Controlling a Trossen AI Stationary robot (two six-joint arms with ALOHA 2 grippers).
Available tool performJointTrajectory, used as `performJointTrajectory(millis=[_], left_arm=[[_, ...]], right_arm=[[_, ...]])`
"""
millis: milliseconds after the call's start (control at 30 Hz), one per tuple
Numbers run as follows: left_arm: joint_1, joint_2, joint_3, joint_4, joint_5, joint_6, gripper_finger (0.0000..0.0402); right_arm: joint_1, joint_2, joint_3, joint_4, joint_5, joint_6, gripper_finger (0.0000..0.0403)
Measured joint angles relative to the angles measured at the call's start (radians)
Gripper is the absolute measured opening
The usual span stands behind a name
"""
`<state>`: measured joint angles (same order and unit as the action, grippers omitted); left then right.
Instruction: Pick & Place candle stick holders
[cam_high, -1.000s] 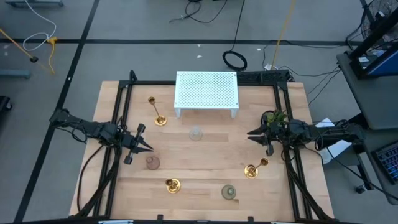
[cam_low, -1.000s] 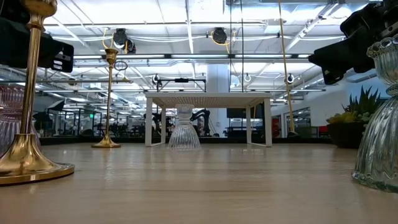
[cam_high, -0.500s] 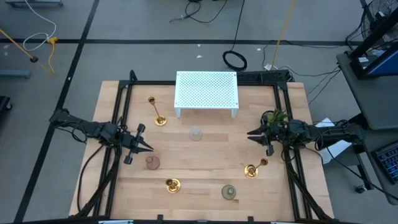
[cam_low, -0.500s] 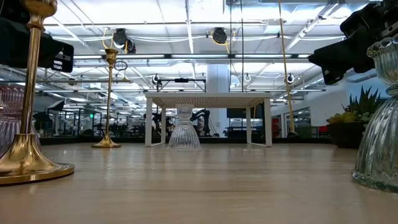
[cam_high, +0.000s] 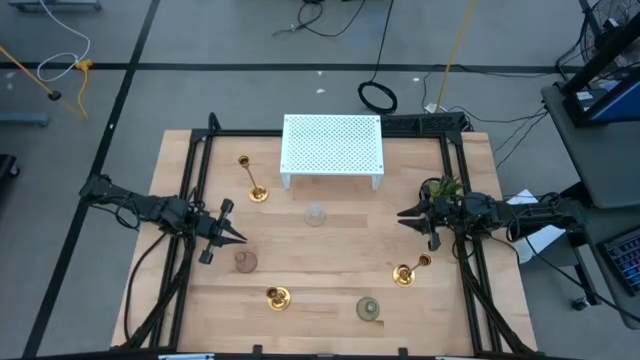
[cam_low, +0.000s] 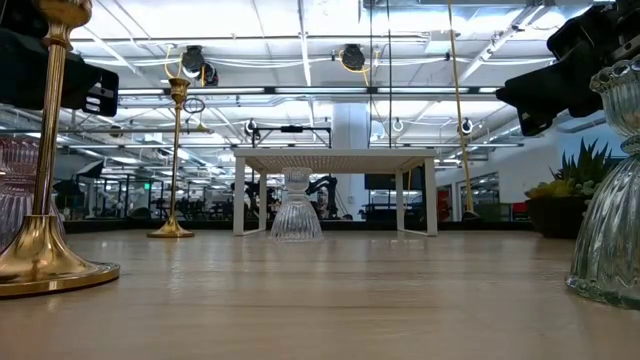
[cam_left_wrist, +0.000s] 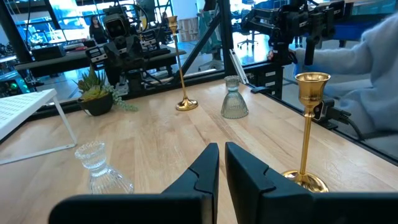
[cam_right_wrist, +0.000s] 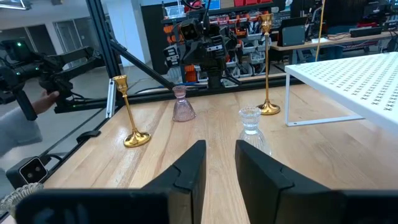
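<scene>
Three gold candlesticks stand upright on their round bases: a tall one (cam_high: 255, 185) at the far left, one (cam_high: 277, 296) near the front, one (cam_high: 408, 270) at the right. Three glass holders stand on the table: clear (cam_high: 315, 214) in the middle, pink (cam_high: 245, 261) at the left, greenish (cam_high: 368, 309) at the front. My left gripper (cam_high: 236, 238) hovers at the left, just beyond the pink holder, shut and empty (cam_left_wrist: 220, 155). My right gripper (cam_high: 403, 215) hovers at the right, beyond the right candlestick, slightly open and empty (cam_right_wrist: 219, 149).
A white perforated stand (cam_high: 332, 150) stands at the far middle. A small green potted plant (cam_high: 443, 188) sits beside my right arm. A black frame (cam_high: 196, 160) runs along the table's sides. Bare wood lies between the two grippers.
</scene>
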<state>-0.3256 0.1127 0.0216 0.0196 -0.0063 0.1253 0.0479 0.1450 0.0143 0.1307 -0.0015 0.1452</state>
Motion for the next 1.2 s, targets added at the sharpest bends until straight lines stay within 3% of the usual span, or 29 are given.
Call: performJointTrajectory(millis=[833,1200], left_arm=[[0.0,0.0,0.0,0.0,0.0,0.0,0.0035],[0.0,0.0,0.0,0.049,-0.047,0.004,0.0035]], right_arm=[[0.0,0.0,0.0,0.0,0.0,0.0,0.0077],[0.0,0.0,0.0,0.0,0.0,0.0,0.0077]])
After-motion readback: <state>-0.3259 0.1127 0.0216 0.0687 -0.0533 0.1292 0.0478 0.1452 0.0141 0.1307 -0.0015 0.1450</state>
